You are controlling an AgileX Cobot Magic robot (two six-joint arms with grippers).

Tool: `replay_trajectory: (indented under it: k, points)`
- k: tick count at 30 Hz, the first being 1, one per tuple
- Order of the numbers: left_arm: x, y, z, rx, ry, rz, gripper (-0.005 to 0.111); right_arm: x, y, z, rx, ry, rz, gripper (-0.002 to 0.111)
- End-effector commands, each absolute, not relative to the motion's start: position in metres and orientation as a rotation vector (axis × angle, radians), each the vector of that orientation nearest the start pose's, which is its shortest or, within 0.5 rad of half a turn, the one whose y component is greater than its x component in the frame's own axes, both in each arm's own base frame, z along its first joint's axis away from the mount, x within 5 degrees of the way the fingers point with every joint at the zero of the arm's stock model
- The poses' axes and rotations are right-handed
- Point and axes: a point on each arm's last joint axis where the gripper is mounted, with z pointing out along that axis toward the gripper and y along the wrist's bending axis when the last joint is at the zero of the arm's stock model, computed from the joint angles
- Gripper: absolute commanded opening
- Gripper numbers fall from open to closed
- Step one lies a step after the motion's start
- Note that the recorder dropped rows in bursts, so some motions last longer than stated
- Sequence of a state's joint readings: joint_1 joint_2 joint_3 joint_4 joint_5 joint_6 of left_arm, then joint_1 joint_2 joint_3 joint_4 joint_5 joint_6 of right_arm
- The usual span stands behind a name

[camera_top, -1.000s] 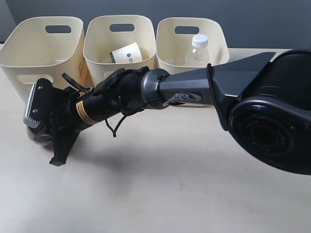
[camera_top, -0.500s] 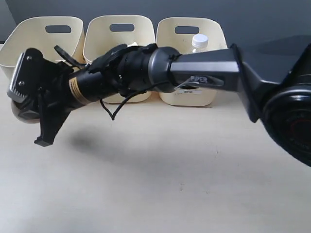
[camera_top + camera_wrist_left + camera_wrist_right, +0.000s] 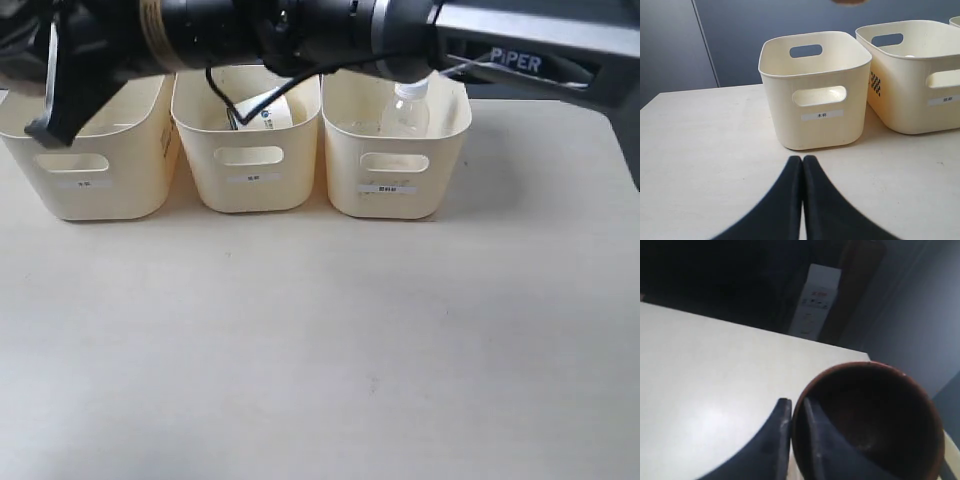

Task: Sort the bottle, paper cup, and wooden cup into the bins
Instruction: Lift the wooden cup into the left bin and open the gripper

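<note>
My right gripper (image 3: 797, 412) is shut on the rim of the wooden cup (image 3: 875, 420), one finger inside and one outside; the cup's dark brown hollow faces the camera. In the exterior view the right arm reaches across the top to the far left, one finger (image 3: 55, 95) hanging in front of the left bin (image 3: 85, 175); the cup itself is partly out of frame there. The paper cup (image 3: 270, 112) lies in the middle bin (image 3: 250, 165). The bottle (image 3: 408, 105) stands in the right bin (image 3: 395, 170). My left gripper (image 3: 802, 160) is shut and empty, low over the table, facing the left bin (image 3: 815, 100).
The three bins stand in a row at the table's back edge. The left wrist view shows the middle bin (image 3: 915, 80) beside the left one, and a brown sliver (image 3: 850, 1) at the top edge above the left bin. A dark wall rises behind.
The right arm has risen from table level at the left, carrying the wooden cup up higher than the left bin's top. The cup has partly left the exterior view.
</note>
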State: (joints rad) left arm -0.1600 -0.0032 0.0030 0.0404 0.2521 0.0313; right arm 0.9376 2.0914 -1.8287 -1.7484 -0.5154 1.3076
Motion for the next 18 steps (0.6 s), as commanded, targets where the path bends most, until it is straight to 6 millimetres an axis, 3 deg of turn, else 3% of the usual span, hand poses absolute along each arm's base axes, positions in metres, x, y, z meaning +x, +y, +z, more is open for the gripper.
replay_trajectory:
  k: [1,4,9,13,18]
  points:
    - [0.055,-0.008,0.192,0.193,1.712,-0.059,0.0,0.3,0.433,0.304,-1.362,1.223,0.781,-0.001]
    - [0.055,-0.008,0.192,0.193,1.712,-0.059,0.0,0.324,0.438,0.293,-1.306,1.265,0.811,-0.001]
    - [0.055,-0.008,0.192,0.193,1.712,-0.059,0.0,0.354,0.444,0.25,-1.269,1.358,0.863,-0.001]
    - [0.055,-0.008,0.192,0.193,1.712,-0.059,0.0,0.361,0.451,0.223,-1.277,1.393,0.88,-0.001]
    - [0.055,-0.008,0.192,0.193,1.712,-0.059,0.0,0.362,0.453,0.212,-1.287,1.408,0.89,-0.001]
